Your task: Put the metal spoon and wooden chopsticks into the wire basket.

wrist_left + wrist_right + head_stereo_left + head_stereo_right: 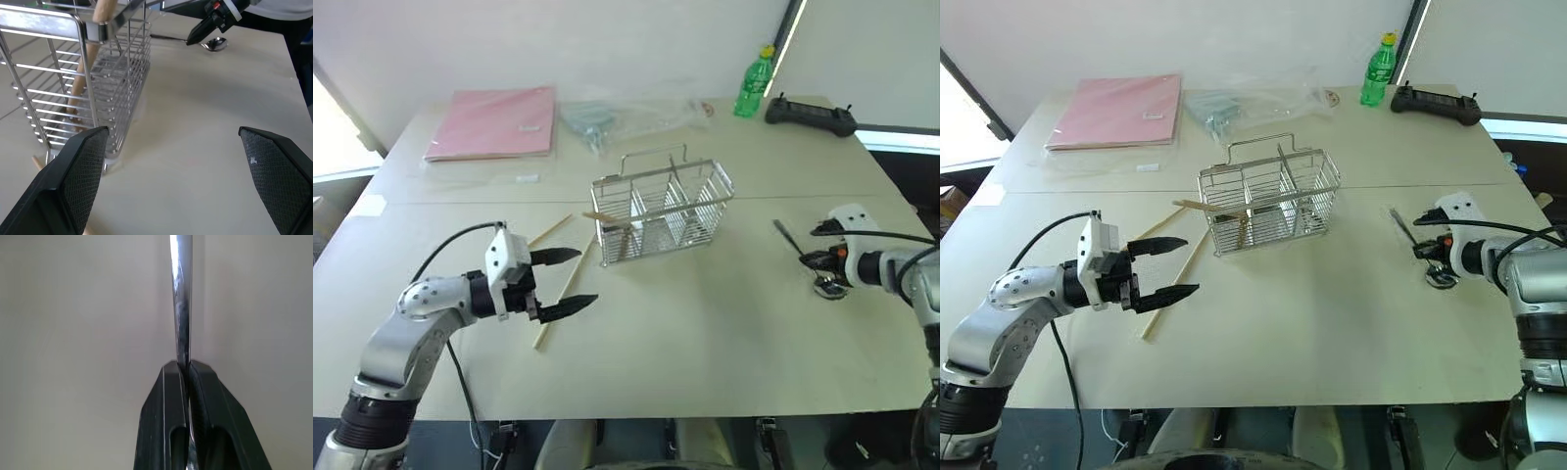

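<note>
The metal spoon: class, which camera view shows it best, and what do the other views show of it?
The right eye view: the whole metal spoon shows, handle and bowl, pinched by the right gripper. The right wrist view shows its handle between shut fingers; the left wrist view shows it far off.

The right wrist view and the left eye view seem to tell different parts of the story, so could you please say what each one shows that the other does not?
The right wrist view alone shows the right gripper's two black fingers pressed shut on the slim shiny metal spoon's handle.

The left eye view alone shows the rectangular silver wire basket, the pale wooden chopsticks lying on the table beside it, a wooden piece resting in the basket, and the left gripper open near the chopsticks.

Both show the spoon, the right gripper and the beige table.
</note>
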Motion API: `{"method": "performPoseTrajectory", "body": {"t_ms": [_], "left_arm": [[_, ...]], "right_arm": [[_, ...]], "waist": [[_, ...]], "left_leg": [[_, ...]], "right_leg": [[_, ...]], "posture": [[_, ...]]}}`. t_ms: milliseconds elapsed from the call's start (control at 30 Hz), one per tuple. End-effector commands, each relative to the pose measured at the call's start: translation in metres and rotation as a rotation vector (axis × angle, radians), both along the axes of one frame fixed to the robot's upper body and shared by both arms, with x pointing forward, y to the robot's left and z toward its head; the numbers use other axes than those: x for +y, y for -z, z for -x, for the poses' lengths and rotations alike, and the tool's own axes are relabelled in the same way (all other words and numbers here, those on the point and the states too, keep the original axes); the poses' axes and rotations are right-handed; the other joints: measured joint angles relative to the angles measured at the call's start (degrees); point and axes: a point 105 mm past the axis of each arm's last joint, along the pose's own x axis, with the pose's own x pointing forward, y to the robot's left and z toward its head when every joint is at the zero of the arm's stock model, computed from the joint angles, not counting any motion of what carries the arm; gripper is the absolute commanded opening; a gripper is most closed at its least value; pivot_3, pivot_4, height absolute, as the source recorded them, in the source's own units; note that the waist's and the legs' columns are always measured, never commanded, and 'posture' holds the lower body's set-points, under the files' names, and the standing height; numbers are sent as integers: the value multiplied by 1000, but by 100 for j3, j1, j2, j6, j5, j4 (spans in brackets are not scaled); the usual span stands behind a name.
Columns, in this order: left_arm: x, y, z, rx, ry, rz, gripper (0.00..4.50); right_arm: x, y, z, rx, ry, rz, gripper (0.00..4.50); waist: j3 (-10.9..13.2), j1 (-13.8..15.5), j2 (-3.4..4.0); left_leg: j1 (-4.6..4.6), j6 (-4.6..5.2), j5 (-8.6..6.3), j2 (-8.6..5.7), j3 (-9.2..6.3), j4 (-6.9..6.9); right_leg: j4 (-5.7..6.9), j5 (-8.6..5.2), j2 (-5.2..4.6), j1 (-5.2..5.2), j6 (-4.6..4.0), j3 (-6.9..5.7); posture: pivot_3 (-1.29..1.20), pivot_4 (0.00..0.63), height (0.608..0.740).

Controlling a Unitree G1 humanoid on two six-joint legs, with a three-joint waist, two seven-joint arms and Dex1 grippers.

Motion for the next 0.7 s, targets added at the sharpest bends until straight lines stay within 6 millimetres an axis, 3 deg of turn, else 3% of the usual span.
{"method": "performPoseTrajectory", "body": {"t_ms": [33, 133, 267, 400, 700], "left_arm": [[0, -19, 1, -48, -5, 41, 4500], [-1, -20, 1, -48, -6, 42, 4500], [-1, -21, 0, -51, -8, 41, 4500], [-1, -22, -1, -54, -10, 39, 4500], [-2, -21, -1, -59, -16, 30, 4500]], "right_arm": [[26, -98, -6, -421, -50, -47, 12], [58, -140, -6, -606, -79, -152, 12], [89, -158, -5, -684, -127, -235, 12], [126, -159, -11, -679, -178, -340, 12], [167, -137, -30, -639, -192, -420, 12]], "waist": [[1, -69, 0], [-1, -83, -2], [-6, -54, -12], [-5, -73, -11], [-5, -85, -9]], "left_leg": [[1, 0, 0, 1, -1, 0], [6, 0, 0, 8, -9, -3], [3, 0, 0, 8, -19, -5], [-3, 0, 1, -1, -20, -3], [-2, -1, 1, -2, -19, -7]], "right_leg": [[2, 1, 2, -1, 0, 0], [8, 1, 12, 1, 1, -4], [7, 1, 15, 1, -1, -5], [4, 1, 1, -4, -4, 3], [15, 2, 5, -12, -3, 0]], "posture": [[0, 150, 709], [0, 150, 709], [0, 150, 709], [0, 150, 709], [0, 150, 709]]}}
